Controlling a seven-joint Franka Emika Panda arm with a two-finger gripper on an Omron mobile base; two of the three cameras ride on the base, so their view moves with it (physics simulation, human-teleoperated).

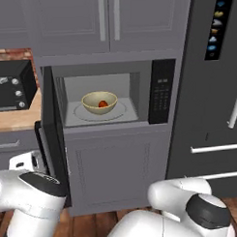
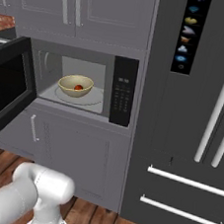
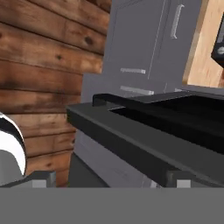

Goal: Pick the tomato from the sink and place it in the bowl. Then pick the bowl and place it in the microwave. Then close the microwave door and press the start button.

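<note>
Pale yellow-beige round bowl (image 1: 99,102) with small red-orange tomato (image 1: 103,104) sits mid-turntable inside grey built-in microwave (image 1: 107,94). Wide dark-windowed microwave door (image 2: 5,88) stands open; rigid, hinged, likely swings easily; push outer edge near handle. Two-finger gripper (image 3: 109,180) spread wide, empty, close to door.

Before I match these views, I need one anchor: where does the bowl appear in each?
Left base view: bowl inside the microwave, left of centre, on the turntable.
Right base view: bowl in the upper left, on the same turntable.
Hand view: bowl not in it.
Shared landmark of the base views: the black keypad, right of the bowl.
</note>
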